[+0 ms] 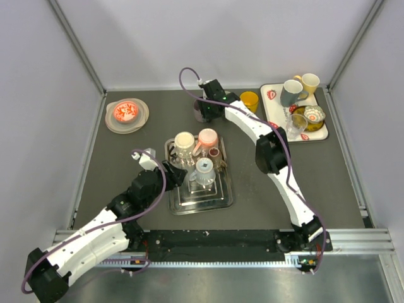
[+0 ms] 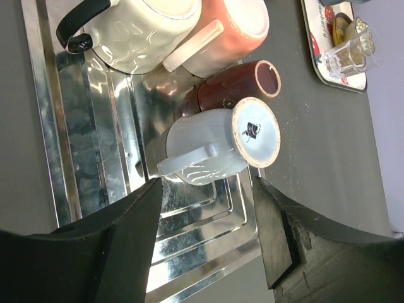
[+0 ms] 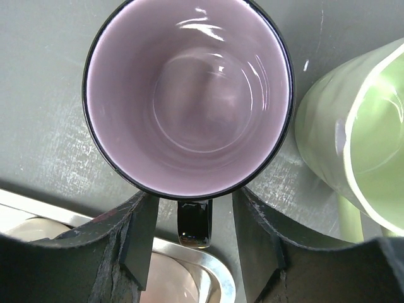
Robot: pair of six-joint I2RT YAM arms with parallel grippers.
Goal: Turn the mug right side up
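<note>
Left gripper (image 2: 207, 211) hung spread and empty over the steel tray (image 2: 82, 132) mid-worktop, just left of a grey mug (image 2: 211, 148) standing base-up, with a cream mug (image 2: 151, 31), a pink mug (image 2: 237, 28) and a brown mug (image 2: 237, 85) also on the tray. My right gripper (image 3: 192, 211) was spread at the worktop's far edge, about midway along, fingers flanking the handle of the black-rimmed purple mug (image 3: 189, 95) without touching it. That mug stood mouth-up on the worktop with a pale green mug (image 3: 353, 139) just beside it, and a white tray (image 1: 270, 112) of cups sat in the far right corner.
</note>
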